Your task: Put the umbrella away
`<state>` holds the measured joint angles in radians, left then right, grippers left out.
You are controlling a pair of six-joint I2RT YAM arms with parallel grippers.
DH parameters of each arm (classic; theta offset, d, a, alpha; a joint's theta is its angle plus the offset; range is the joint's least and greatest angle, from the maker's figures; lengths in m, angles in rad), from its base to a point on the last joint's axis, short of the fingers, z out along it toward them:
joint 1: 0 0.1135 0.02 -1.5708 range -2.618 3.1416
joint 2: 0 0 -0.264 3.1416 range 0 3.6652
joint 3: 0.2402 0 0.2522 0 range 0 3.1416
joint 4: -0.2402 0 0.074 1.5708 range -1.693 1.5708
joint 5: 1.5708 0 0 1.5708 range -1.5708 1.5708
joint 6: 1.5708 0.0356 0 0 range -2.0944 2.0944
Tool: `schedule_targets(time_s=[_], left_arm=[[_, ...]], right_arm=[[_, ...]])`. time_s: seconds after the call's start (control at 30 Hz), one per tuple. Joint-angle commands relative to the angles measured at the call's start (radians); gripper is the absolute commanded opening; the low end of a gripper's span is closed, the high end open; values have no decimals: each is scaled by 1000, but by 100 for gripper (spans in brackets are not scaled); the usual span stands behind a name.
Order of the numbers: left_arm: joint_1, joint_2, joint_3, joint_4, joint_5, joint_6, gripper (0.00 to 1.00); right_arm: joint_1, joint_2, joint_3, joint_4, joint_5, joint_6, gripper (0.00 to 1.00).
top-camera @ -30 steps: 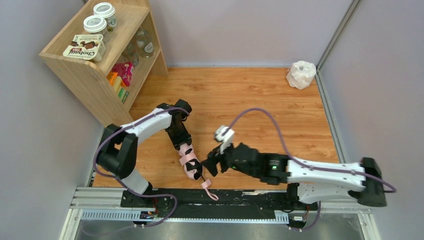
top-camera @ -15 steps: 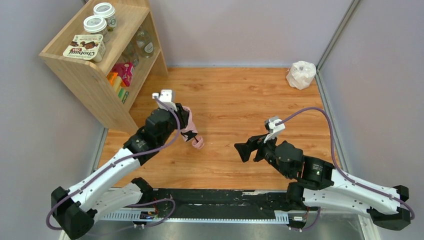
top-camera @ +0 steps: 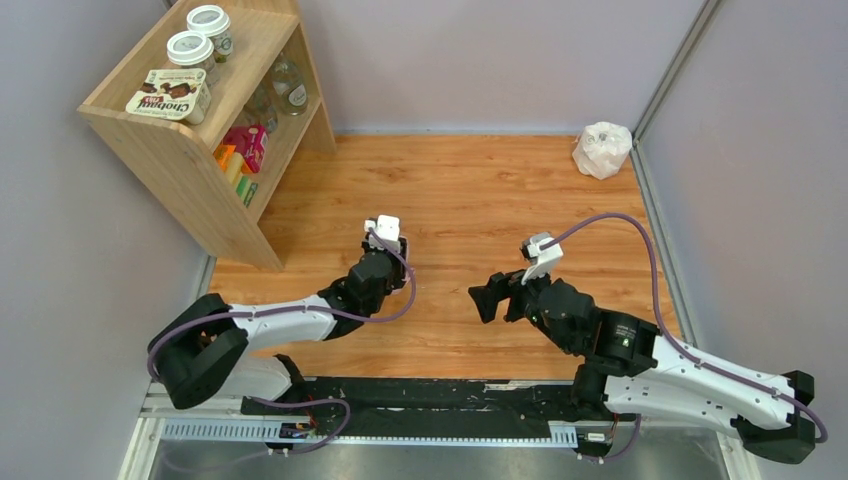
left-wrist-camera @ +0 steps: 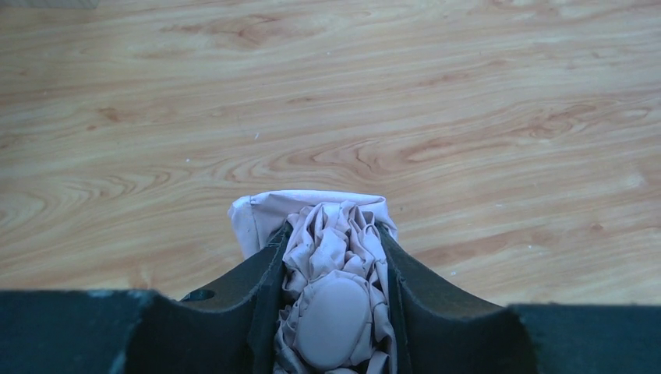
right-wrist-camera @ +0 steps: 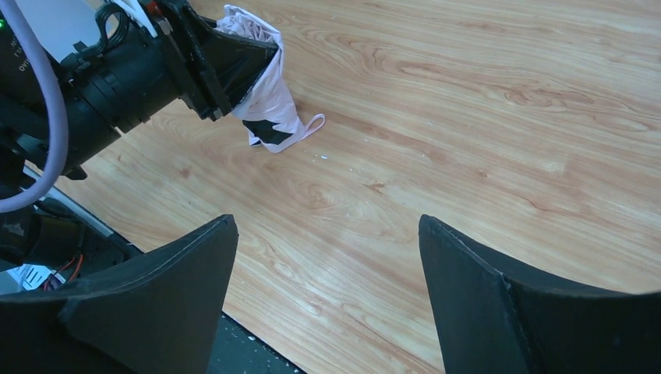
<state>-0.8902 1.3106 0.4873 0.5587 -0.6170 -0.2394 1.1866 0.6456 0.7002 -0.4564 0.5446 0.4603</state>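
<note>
Pink umbrella stays clamped in our left end effector, moved from the frame's lower edge to mid-frame, not yet stowed; right end effector gapes empty

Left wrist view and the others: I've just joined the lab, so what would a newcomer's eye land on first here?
The crumpled pale pink fabric folding umbrella, clamped in the left gripper near the middle of the wood-grain table, stands out first. Facing it, the right gripper hangs wide open and empty; a light wooden shelf unit stands at the far left.
</note>
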Motion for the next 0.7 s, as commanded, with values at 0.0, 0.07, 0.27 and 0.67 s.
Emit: schedule_targets(time_s=[0.0, 0.07, 0.27, 0.67], left_arm=[[3, -51, 43, -174, 11, -124, 6], [25, -120, 138, -392, 69, -176, 34], [189, -227, 345, -874, 474, -340, 74], [338, -501, 703, -1408, 766, -345, 75]], right_arm=[[-8, 3, 11, -31, -15, 17, 90], [-18, 28, 31, -86, -37, 43, 96], [-19, 68, 114, -215, -52, 95, 100], [-19, 222, 269, -387, -5, 121, 100]])
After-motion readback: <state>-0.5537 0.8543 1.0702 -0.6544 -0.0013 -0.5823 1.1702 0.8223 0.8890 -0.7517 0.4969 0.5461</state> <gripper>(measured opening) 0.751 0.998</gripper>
